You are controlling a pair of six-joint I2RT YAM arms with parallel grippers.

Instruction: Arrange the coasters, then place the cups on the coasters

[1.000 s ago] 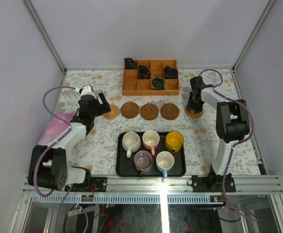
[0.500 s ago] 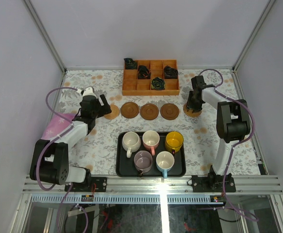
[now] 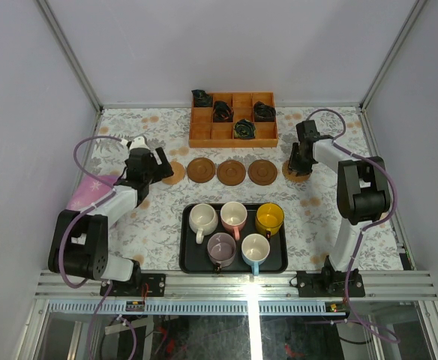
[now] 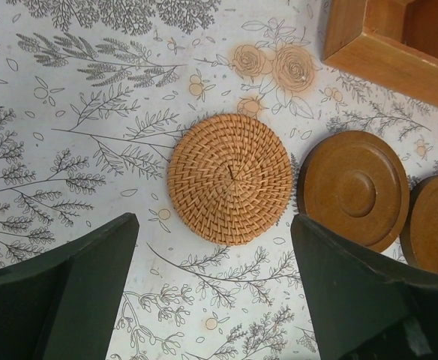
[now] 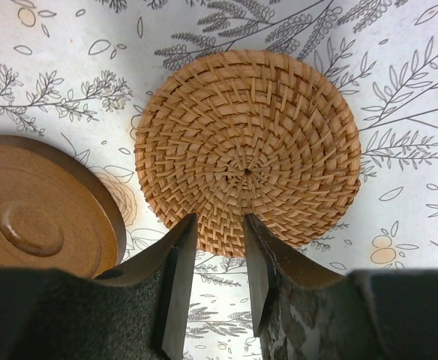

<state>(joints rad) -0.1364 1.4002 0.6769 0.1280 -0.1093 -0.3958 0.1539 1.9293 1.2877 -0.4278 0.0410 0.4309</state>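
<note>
Five coasters lie in a row: a woven one (image 3: 173, 173), three wooden ones (image 3: 201, 170) (image 3: 231, 172) (image 3: 262, 172), and a second woven one (image 3: 299, 173) at the right end. My left gripper (image 3: 157, 163) hovers open just short of the left woven coaster (image 4: 230, 178), nothing between its fingers. My right gripper (image 5: 219, 223) has its jaws only narrowly parted, tips over the near edge of the right woven coaster (image 5: 256, 135), which lies flat. The cups, cream (image 3: 202, 219), pink (image 3: 234, 216), yellow (image 3: 269, 219), mauve (image 3: 220, 247) and light blue (image 3: 255, 249), stand on the black tray (image 3: 186, 251).
An orange wooden box (image 3: 232, 141) with square cells and small dark objects stands behind the coaster row; its corner (image 4: 399, 45) shows in the left wrist view. A pink cloth (image 3: 84, 196) lies at the left edge. A wooden coaster (image 5: 39, 210) sits close to the left of my right gripper.
My right gripper has edged back and left, and the right woven coaster has slid with it toward the row. My left arm has drawn down slightly, jaws unchanged.
</note>
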